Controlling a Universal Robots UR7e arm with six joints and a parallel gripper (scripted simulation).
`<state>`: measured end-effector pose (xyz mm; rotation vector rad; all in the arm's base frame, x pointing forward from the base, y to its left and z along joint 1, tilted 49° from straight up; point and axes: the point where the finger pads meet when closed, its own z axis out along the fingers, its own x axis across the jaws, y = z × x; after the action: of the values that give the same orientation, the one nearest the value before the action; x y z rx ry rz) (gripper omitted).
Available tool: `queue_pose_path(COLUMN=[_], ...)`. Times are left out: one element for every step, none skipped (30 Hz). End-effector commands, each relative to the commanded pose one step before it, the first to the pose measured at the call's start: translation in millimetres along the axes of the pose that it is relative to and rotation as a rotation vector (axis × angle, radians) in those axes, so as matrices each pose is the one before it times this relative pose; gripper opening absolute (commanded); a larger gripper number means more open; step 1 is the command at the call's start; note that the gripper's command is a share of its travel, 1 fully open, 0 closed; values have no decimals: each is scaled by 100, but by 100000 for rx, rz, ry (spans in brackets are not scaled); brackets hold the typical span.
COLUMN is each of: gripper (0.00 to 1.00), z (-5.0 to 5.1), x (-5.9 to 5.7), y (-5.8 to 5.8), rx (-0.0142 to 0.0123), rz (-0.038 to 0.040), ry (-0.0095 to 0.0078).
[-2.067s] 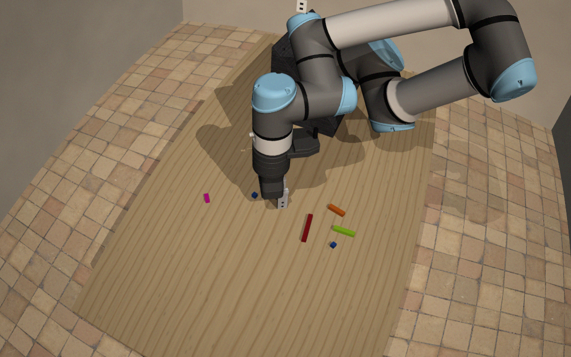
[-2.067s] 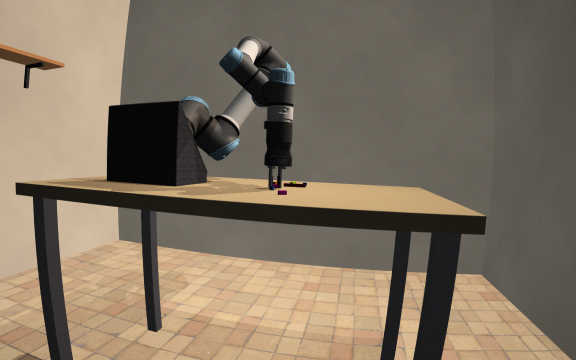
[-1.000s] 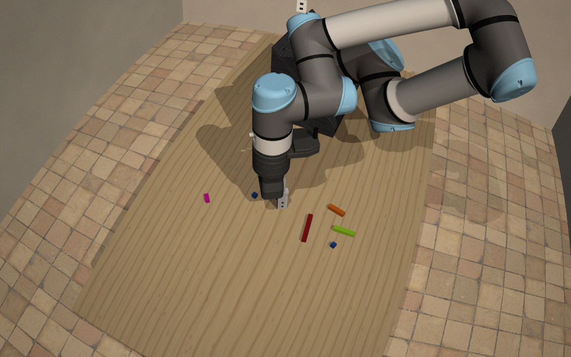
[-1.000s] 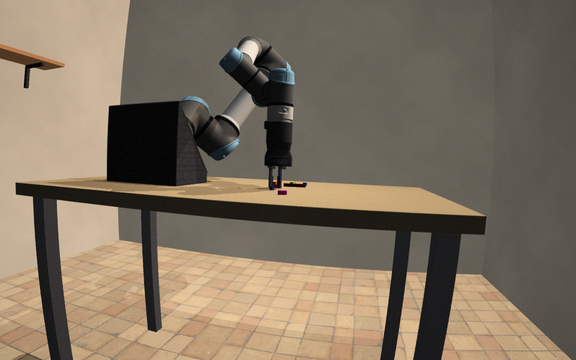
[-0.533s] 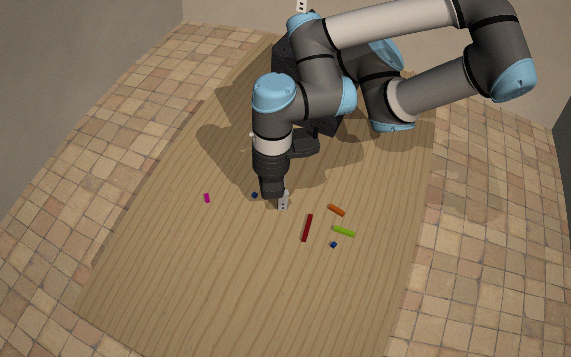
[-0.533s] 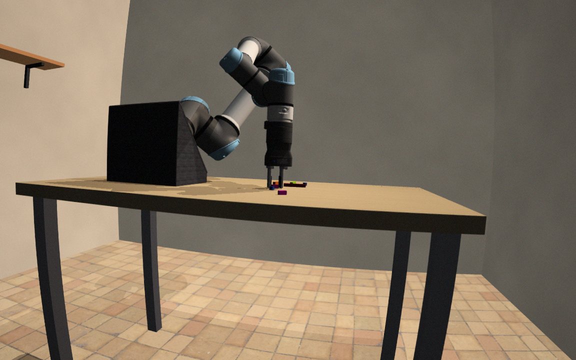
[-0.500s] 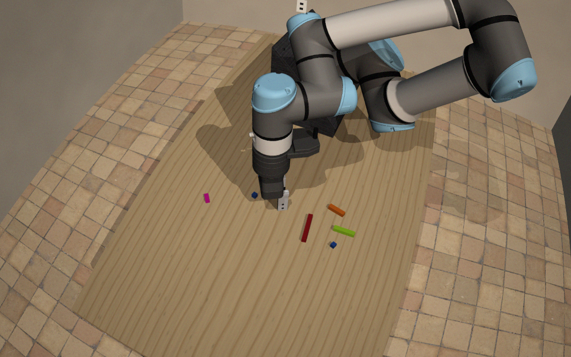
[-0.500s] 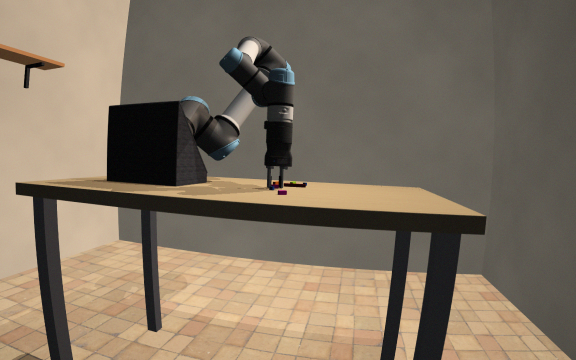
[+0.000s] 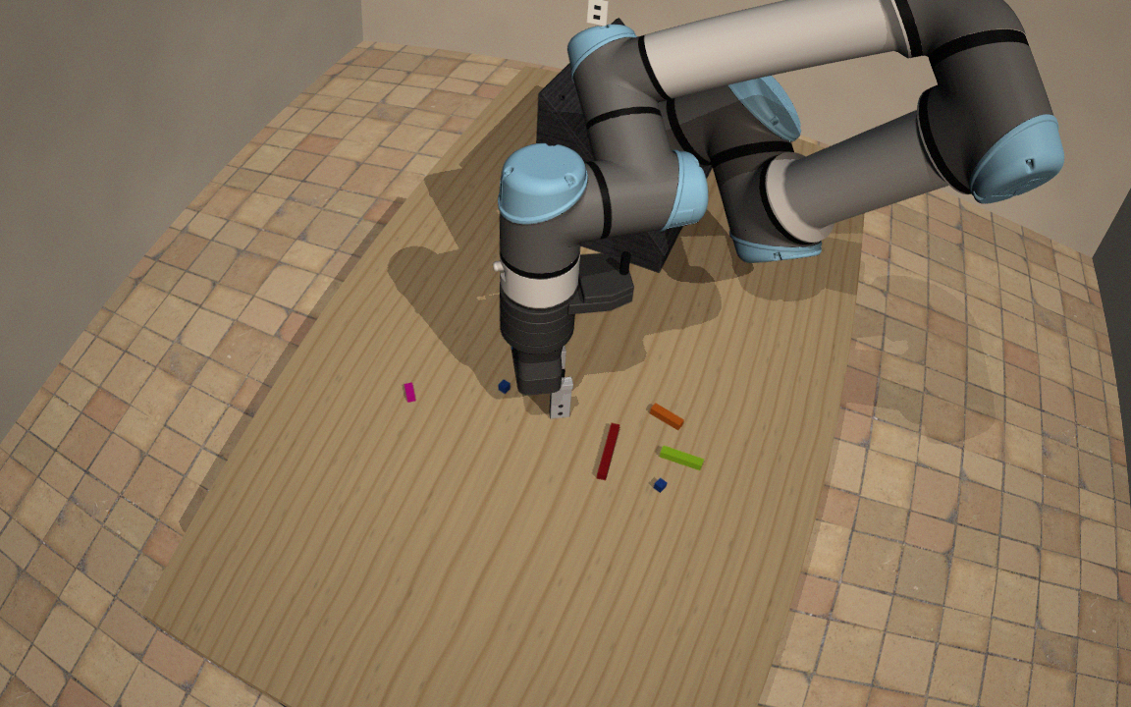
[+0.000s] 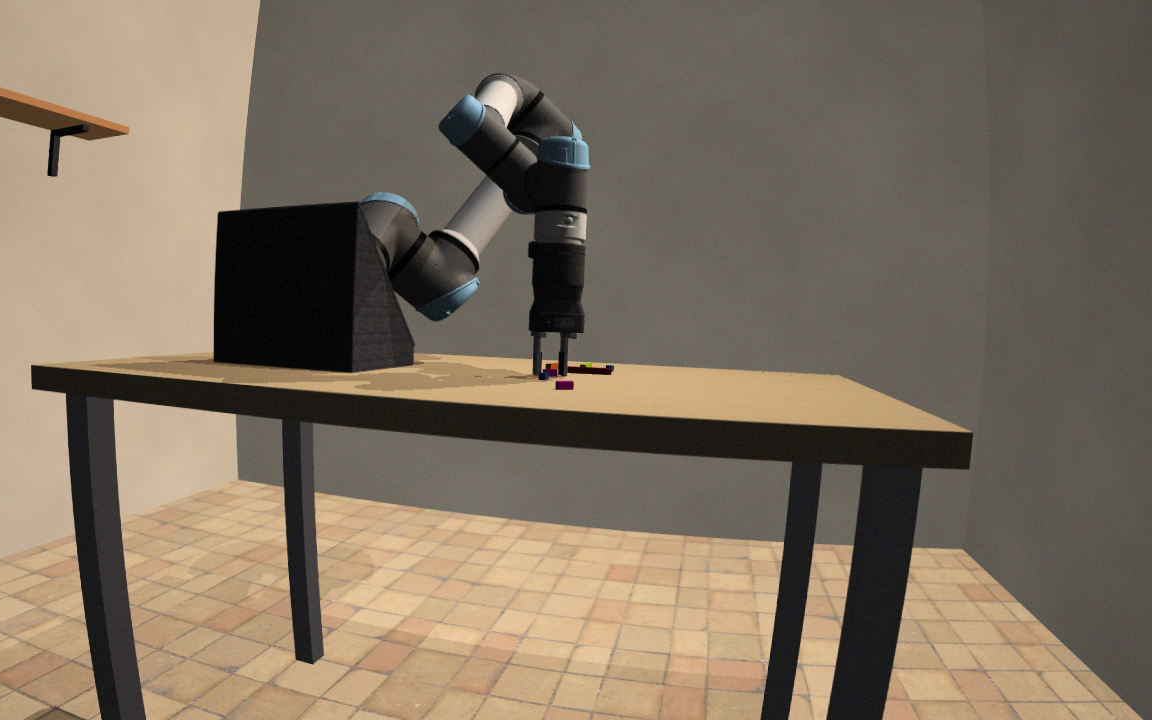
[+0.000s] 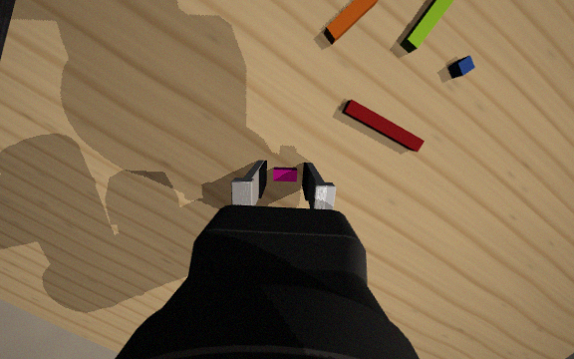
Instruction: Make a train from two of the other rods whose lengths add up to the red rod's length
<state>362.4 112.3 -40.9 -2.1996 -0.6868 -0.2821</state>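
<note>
Looking at our gripper point(image 11: 284, 185), it's spread apart with a magenta rod point(image 11: 285, 174) lying loose on the table point(image 11: 466, 249) between the fingers, gaps both sides. Lime rod point(image 11: 427, 24) sits well apart, past the red rod point(image 11: 383, 125). Risk: lifting off crooked could clip magenta and spin it, and 2+5 isn't joined yet.

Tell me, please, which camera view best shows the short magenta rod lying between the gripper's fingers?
The wrist view: the short magenta rod lies between the open gripper, untouched by either finger. The top view hides it behind the gripper body; the exterior view shows nothing distinct at the fingertips.
</note>
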Motion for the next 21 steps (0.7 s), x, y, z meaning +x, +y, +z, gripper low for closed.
queue_pose_path(gripper=[70, 70, 70, 70, 70, 70, 70, 70, 70, 70, 70, 70, 70, 70, 70, 70, 70, 70, 70, 70, 70], z=[-309, -186, -240, -294, -347, -397, -442, -482, 0, 0, -514, -539, -555, -561, -558, -544, -521, -488, -446, -397, -341], x=[20, 0, 0, 0, 0, 0, 0, 0, 0, 0, 0, 0, 0, 0, 0, 0, 0, 0, 0, 0, 0], y=[40, -1, 1, -1, 1, 0, 0, 0, 0, 0, 0, 0, 0, 0, 0, 0, 0, 0, 0, 0, 0], rx=[-111, 1, -1, 1, 0, 0, 0, 0, 0, 0, 0, 0, 0, 0, 0, 0, 0, 0, 0, 0, 0], rz=[-30, 0, 0, 0, 0, 0, 0, 0, 0, 0, 0, 0, 0, 0, 0, 0, 0, 0, 0, 0, 0], ry=[56, 0, 0, 0, 0, 0, 0, 0, 0, 0, 0, 0, 0, 0, 0, 0, 0, 0, 0, 0, 0])
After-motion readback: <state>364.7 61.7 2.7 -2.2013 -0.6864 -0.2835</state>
